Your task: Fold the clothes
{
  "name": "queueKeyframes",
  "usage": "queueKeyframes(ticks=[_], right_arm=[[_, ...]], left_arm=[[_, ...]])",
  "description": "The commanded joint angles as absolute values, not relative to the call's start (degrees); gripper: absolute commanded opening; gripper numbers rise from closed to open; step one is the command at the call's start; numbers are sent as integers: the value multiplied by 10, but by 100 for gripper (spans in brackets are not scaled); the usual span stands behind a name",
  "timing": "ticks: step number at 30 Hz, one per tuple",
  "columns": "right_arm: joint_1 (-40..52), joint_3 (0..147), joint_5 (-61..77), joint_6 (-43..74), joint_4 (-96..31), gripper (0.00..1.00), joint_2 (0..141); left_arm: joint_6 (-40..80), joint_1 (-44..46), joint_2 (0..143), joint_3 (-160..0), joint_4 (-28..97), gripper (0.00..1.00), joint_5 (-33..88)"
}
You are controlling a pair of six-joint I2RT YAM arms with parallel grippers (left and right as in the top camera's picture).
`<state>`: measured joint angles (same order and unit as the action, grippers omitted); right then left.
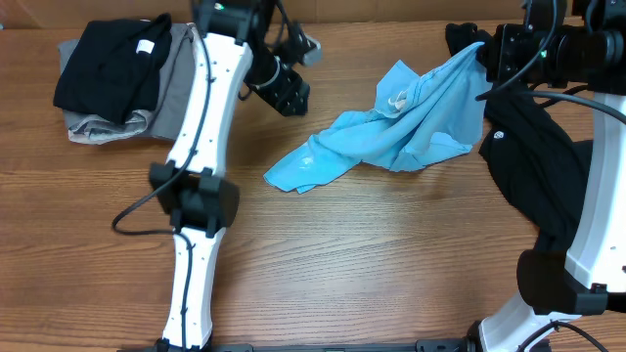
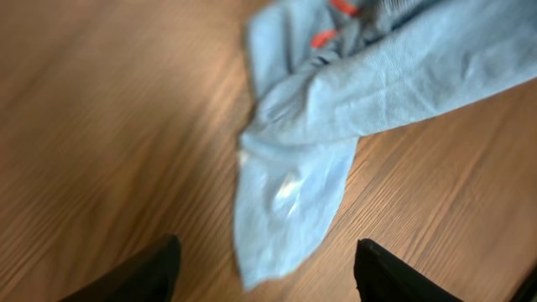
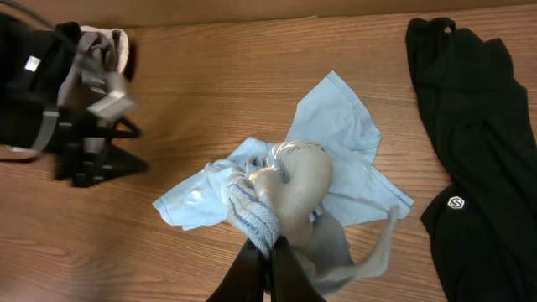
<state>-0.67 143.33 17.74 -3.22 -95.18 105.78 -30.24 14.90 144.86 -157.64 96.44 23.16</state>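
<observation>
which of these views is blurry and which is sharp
Left wrist: motion-smeared throughout, blue T-shirt soft-edged; overhead: sharp and evenly lit; right wrist: table crisp, but the cloth bunched at the right pincer sits very close and looks soft.

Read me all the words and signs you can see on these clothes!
No words here are readable.
Black garment by the right arm: small white logo, a symbol with no readable letters.
Folded black garment: white tag, too small to read.
Light blue T-shirt: pale print, crumpled and blurred.
</observation>
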Motion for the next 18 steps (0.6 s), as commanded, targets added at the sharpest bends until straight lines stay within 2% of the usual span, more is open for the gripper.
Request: queueKeyframes(ticks=[1, 6, 18], right_arm=[[-7, 1436, 175, -34, -949, 4, 1057], [-7, 1436, 171, -34, -949, 4, 1057], [-7, 1436, 164, -34, -955, 4, 1057]], left_arm=[[-409, 153, 1483, -1579, 968, 72, 328], [-470, 168, 1535, -1579, 960, 78, 362], [-462, 204, 1609, -1579, 850, 77, 341]])
